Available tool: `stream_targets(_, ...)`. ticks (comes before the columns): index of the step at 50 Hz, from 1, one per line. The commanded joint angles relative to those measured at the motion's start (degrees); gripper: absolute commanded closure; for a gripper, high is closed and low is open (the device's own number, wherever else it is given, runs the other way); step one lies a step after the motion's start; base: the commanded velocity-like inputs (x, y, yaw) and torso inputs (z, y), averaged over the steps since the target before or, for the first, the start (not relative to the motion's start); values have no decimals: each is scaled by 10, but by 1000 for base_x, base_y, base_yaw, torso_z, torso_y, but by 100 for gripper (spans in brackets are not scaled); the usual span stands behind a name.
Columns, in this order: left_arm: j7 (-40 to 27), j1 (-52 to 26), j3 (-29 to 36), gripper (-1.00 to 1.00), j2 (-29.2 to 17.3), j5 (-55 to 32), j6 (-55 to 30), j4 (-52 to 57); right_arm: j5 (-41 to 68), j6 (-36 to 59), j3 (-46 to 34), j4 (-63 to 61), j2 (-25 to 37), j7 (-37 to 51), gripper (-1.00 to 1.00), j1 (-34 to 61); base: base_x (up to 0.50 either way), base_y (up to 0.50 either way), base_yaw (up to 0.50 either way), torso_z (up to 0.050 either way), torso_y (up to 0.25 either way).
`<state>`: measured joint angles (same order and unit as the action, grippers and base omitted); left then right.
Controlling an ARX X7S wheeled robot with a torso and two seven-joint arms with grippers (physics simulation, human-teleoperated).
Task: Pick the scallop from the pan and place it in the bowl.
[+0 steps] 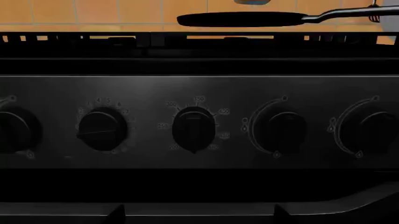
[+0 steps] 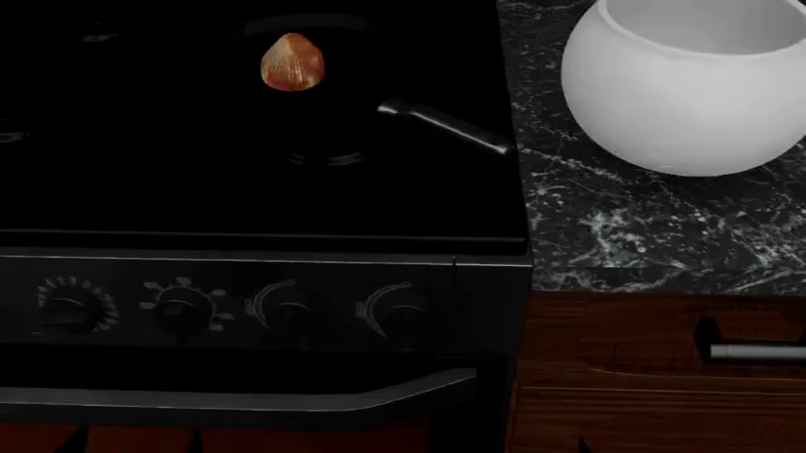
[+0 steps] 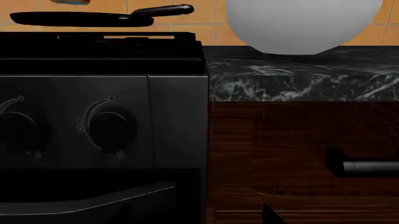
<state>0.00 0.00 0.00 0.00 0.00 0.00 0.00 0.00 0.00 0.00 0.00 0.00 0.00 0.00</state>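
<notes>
Looking down from my head, I see the scallop (image 2: 291,62) lying in the pan (image 2: 315,113), on the stovetop next to the counter's left edge. I judge it light, stiff and a little slippery on its fine ribs, so I would pinch it across the wide part, not at the thin point. The bowl (image 2: 686,85) stands on the counter (image 2: 629,226), near its back edge, with its top cut off. The pan is almost lost in the black stove; only its handle (image 2: 444,125) shows clearly. The fingertips of both claws are visible at the bottom of the wrist views, set wide apart, so I can tell that they are released.
</notes>
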Motion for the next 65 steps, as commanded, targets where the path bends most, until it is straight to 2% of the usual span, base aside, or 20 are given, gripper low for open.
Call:
stream_targets(1, -26, 0, 26, -100, -22, -22, 0, 1, 8, -3, -11, 2, 8, 11, -100, 0, 0, 0, 0, 0, 0)
stream_targets(18, -47, -3, 36, -100, -40, -48, 4, 3, 22, 15, -37, -6, 32, 55, -100, 8, 0, 0, 0, 0, 0)
stream_targets(21, -53, -8, 31, -100, -49, -55, -26, 51, 35, 66, -27, -67, 35, 67, -100, 19, 0, 0, 0, 0, 0)
stream_targets(24, -70, -23, 28, -100, -75, -32, -116, 197, 65, 173, -10, -224, 52, 69, -100, 56, 0, 0, 0, 0, 0)
stream_targets(29, -76, -48, 15, -100, -105, -21, -232, 361, 93, 328, 0, -431, 84, 74, -100, 110, 0, 0, 0, 0, 0)
stream_targets(31, -78, -41, 6, -100, -114, -16, -229, 395, 116, 400, 14, -509, 93, 77, -100, 143, 0, 0, 0, 0, 0)
stream_targets(35, -81, -76, -7, -100, -133, -9, -321, 490, 176, 525, 59, -596, 100, 84, -100, 221, 0, 0, 0, 0, 0)
stream_targets(36, -78, -94, -15, -100, -138, -14, -358, 521, 222, 531, 58, -600, 133, 124, -100, 245, 0, 0, 0, 0, 0)
stream_targets(39, -73, -167, -16, -100, -165, -9, -470, 599, 480, 511, 41, -600, 299, 363, -100, 342, 0, 0, 0, 0, 0)
stream_targets(40, -74, -187, -26, -100, -169, -25, -484, 600, 561, 505, 39, -599, 326, 403, -100, 366, 0, 0, 0, 0, 0)
stream_targets(41, -97, -212, -37, -100, -194, -77, -503, 600, 612, 515, 48, -598, 339, 431, -100, 398, 0, 0, 0, 0, 0)
stream_targets(42, -183, -245, -33, -100, -270, -163, -513, 600, 667, 526, 57, -590, 350, 461, -100, 439, 0, 0, 0, 0, 0)
stream_targets(45, -441, -413, 67, -100, -513, -420, -478, 600, 787, 549, 53, -554, 377, 534, -100, 566, 0, 0, 0, 0, 0)
stream_targets(46, -527, -480, 112, -100, -547, -506, -474, 600, 817, 556, 43, -537, 380, 554, -100, 609, 0, 0, 0, 0, 0)
stream_targets(47, -586, -510, 128, -100, -557, -592, -473, 599, 843, 559, 34, -519, 380, 568, -100, 645, 0, 0, 0, 0, 0)
stream_targets(48, -601, -555, 132, -100, -559, -658, -489, 598, 853, 562, 29, -511, 380, 575, -100, 660, 0, 0, 0, 0, 0)
stream_targets(51, -627, -665, 138, -100, -553, -751, -521, 576, 893, 569, 5, -469, 373, 595, -100, 738, 0, 0, 0, 0, 0)
stream_targets(55, -628, -748, 145, -100, -546, -799, -546, 540, 890, 579, -19, -440, 359, 595, -100, 789, 0, 0, 0, 0, 0)
stream_targets(58, -614, -779, 147, -100, -538, -807, -549, 516, 893, 583, -35, -418, 346, 602, -100, 820, 0, 0, 0, 0, 0)
stream_targets(65, -574, -779, 141, -100, -523, -793, -529, 458, 875, 588, -64, -361, 318, 591, -100, 863, 0, 0, 0, 0, 0)
